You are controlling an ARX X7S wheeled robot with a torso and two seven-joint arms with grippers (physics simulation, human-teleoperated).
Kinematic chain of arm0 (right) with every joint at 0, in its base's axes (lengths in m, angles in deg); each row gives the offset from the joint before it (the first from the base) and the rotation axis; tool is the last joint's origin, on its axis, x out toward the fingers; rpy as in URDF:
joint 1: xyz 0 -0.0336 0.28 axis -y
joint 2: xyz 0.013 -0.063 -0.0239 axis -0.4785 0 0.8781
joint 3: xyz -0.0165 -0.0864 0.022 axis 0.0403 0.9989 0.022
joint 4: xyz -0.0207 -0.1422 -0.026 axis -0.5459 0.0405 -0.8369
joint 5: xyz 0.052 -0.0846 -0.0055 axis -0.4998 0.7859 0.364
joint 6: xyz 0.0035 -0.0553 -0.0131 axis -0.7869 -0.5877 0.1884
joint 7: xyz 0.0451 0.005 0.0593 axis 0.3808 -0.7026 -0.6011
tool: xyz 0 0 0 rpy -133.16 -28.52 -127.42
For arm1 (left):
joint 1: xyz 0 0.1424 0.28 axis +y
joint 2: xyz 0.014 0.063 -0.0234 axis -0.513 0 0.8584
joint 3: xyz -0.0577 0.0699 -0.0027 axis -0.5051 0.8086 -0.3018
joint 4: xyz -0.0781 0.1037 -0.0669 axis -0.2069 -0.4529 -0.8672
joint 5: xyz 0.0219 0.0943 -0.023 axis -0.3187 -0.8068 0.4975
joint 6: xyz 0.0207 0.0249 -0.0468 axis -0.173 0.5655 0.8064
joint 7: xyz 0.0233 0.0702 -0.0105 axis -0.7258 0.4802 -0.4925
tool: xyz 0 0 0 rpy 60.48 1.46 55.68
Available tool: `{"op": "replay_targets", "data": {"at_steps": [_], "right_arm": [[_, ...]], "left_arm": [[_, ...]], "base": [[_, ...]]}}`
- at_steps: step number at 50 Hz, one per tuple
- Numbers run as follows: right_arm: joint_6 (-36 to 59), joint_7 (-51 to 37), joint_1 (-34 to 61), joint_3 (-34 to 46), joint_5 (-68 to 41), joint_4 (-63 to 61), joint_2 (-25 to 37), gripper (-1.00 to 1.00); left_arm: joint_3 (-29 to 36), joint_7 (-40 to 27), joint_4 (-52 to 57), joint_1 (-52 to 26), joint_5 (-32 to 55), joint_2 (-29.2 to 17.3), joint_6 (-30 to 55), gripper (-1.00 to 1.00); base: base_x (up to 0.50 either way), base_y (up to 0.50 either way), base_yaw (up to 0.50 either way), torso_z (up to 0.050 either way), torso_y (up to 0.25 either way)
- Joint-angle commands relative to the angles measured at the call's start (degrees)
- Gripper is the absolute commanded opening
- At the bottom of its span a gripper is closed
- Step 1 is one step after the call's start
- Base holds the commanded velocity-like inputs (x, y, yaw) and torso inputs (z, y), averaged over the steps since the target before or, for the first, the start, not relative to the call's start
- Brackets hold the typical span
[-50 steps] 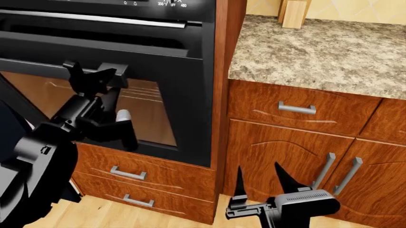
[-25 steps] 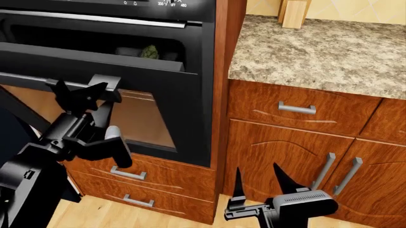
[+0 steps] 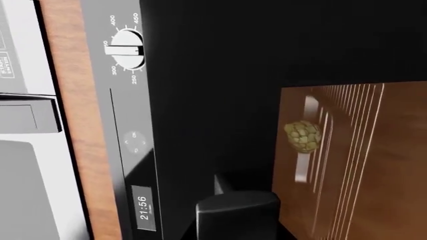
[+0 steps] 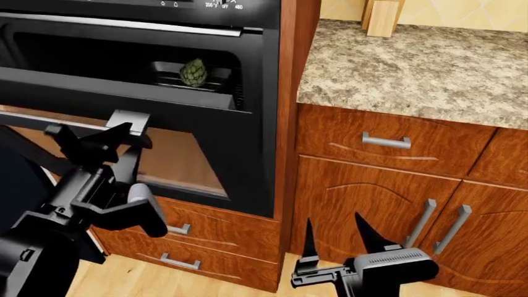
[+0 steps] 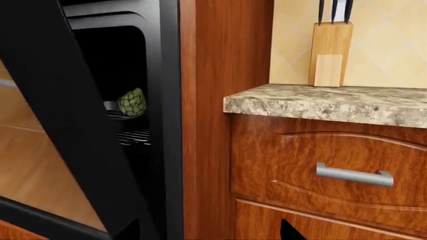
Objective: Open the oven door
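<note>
The oven door (image 4: 177,127) is partly open, tilted out from the top at about 10 o'clock in the head view, with a gap above its upper edge showing the dark cavity. Inside, a green artichoke (image 4: 194,73) sits on a rack; the right wrist view shows it past the slanted door frame (image 5: 132,102).

The left gripper (image 4: 93,141) is at the door's silver bar handle (image 4: 125,120), its black fingers spread on either side of the bar near its bracket; whether they actually pinch the bar I cannot tell.

The right gripper (image 4: 337,238) hangs low at 5 o'clock, fingers parted and pointing up, holding nothing, in front of the reddish-brown cabinet doors (image 4: 363,204).

At 1 o'clock, a granite surface (image 4: 412,68) carries a wooden knife block (image 4: 382,17).
</note>
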Motion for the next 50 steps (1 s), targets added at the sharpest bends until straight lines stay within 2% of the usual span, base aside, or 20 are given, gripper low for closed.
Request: {"op": "replay_targets", "data": {"at_steps": [1,20,50], "right_arm": [[-0.1,-0.1,0.1,0.3,-0.1,0.3,0.1,1.00],[-0.6,-0.3,0.0,0.5,0.0,0.8,0.1,1.00],[-0.7,-0.6,0.1,1.4,0.6,1.4,0.1,1.00]], "left_arm": [[-8.6,-11.9,5.8,0.5,-8.9,-2.6,-0.2,-1.00],[-11.5,-16.9,9.5,6.5,-9.3,-3.6,0.4,-1.00],[-16.2,-25.4,11.5,20.0,-13.5,-6.7,2.4,-1.00]], "base": [[0.00,0.00,0.00,0.000,0.010],[0.00,0.00,0.00,0.003,0.008],[0.00,0.00,0.00,0.002,0.008]]}}
